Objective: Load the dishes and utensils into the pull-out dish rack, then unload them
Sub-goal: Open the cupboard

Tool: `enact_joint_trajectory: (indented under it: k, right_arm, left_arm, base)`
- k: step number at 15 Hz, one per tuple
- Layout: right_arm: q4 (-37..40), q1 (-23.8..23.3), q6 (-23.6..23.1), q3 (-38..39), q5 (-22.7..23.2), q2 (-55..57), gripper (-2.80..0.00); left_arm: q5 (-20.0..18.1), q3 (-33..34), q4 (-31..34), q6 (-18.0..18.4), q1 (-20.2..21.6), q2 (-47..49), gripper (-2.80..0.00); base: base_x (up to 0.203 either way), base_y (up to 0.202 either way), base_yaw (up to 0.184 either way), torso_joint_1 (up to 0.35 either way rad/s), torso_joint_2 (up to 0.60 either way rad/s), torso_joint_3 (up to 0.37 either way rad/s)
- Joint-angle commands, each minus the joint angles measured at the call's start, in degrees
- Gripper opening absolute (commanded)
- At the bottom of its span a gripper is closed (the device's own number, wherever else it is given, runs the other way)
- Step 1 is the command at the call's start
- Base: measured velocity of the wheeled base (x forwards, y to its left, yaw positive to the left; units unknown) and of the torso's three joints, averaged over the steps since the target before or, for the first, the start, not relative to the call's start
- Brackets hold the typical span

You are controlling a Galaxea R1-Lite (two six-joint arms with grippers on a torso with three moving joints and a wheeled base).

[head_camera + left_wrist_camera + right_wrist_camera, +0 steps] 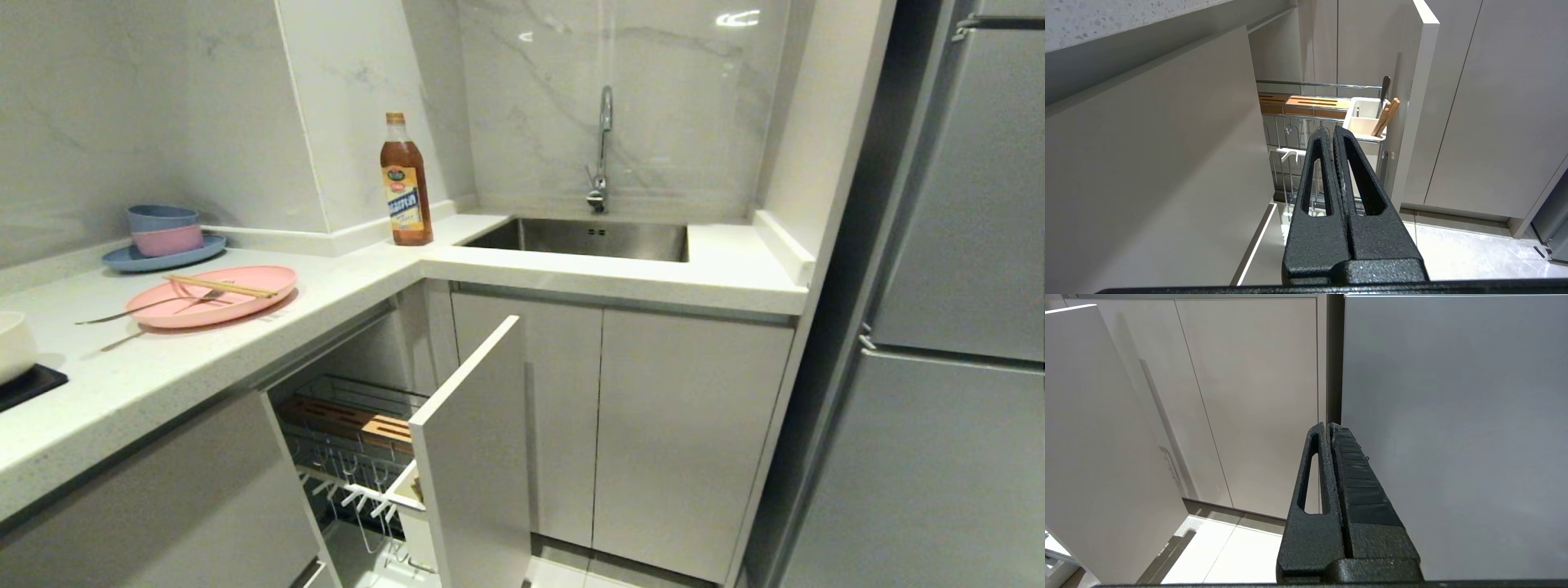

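A pink plate [211, 306] lies on the left counter. A pair of chopsticks [220, 286] and a silver fork [151, 304] rest on it. Part of a cream bowl [12, 343] shows at the far left edge. Under the counter the dish rack [343, 469] stands pulled out behind its white front panel [478, 457]. My left gripper [1329, 130] is shut and empty, hanging low in front of the rack's wooden block [1310, 102] and white cup [1365, 122]. My right gripper [1329, 425] is shut and empty, low before the cabinet doors. Neither arm shows in the head view.
A blue plate [163, 257] carries stacked blue and pink bowls at the back left. A brown bottle [406, 184] stands beside the steel sink [588, 238]. A grey fridge [955, 327] fills the right. Brown wooden handles [1386, 116] stand in the cup.
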Motion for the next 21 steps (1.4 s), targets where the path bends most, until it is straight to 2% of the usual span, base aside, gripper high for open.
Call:
enact_joint_trajectory:
  k: [1,7,9,11,13,18,21]
  right_arm:
    - [0.0,0.0,0.0,0.2,0.0,0.0,-2.80]
    - [0.0,0.0,0.0,0.2,0.0,0.0,-2.80]
    - [0.0,0.0,0.0,0.1,0.0,0.0,-2.80]
    - [0.0,0.0,0.0,0.1,0.0,0.0,-2.80]
    - [0.0,0.0,0.0,0.1,0.0,0.0,-2.80]
    - [0.0,0.0,0.0,0.1,0.0,0.0,-2.80]
    - [0.0,0.0,0.0,0.2,0.0,0.0,-2.80]
  left_arm:
    - [0.0,-0.1,0.0,0.0,0.0,0.0,-2.80]
    - [-0.2,-0.1,-0.5,0.6,0.0,0.0,-2.80]
    - [0.2,-3.4,-1.6,0.6,0.0,0.0,-2.80]
    - [0.3,-11.8,0.7,0.7,-0.1,0.8,-2.80]
    - [0.0,-20.1,2.5,1.1,-0.1,5.6,-2.80]
    - [0.1,-40.2,2.9,-0.6,-0.9,30.5,-2.80]
    - [0.4,-50.6,3.0,-2.3,-4.6,45.8,-2.80]
  base:
    - [0.000,0.000,0.000,0.000,0.00,0.000]
    - [0.000,0.000,0.000,0.000,0.00,0.000]
    - [0.000,0.000,0.000,0.000,0.00,0.000]
    - [0.000,0.000,0.000,0.000,0.00,0.000]
    - [0.000,0.000,0.000,0.000,0.00,0.000]
    - [0.000,0.000,0.000,0.000,0.00,0.000]
    - [0.000,0.000,0.000,0.000,0.00,0.000]
